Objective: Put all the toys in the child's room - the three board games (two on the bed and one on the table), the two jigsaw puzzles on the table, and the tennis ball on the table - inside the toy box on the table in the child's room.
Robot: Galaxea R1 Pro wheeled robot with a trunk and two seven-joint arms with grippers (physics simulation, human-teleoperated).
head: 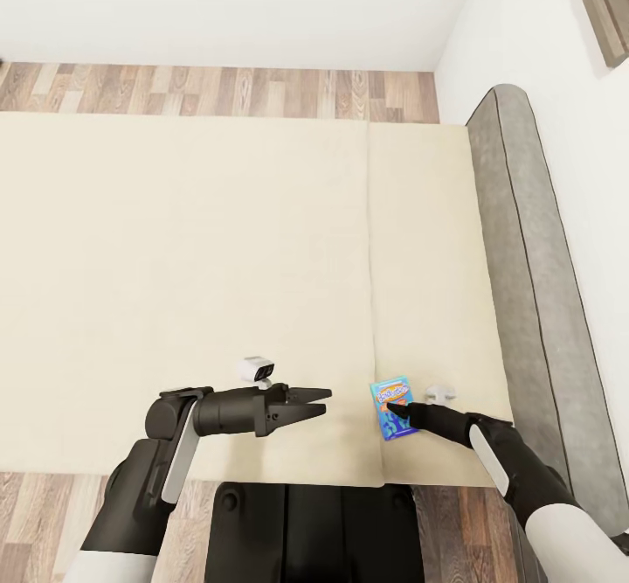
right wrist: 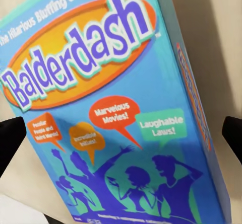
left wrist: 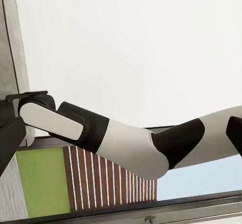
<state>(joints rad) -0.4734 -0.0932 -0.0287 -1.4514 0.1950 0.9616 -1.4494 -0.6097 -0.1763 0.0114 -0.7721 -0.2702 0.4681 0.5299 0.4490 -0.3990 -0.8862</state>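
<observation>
One board game (head: 389, 395), a small blue box printed "Balderdash", lies flat near the front edge of the bed (head: 218, 260), on the cream mattress. My right gripper (head: 395, 410) is down at the box and open. In the right wrist view its dark fingertips (right wrist: 10, 138) stand at either side of the board game (right wrist: 116, 108), with the box spanning the gap between them. My left gripper (head: 325, 399) hovers over the mattress to the left of the box, open and empty, pointing toward it.
The bed's dark grey padded frame (head: 524, 303) runs along the right side against a white wall. Wooden floor (head: 218, 89) lies beyond the bed and at its front edge, where my base (head: 306, 530) stands. My right arm (left wrist: 126, 143) crosses the left wrist view.
</observation>
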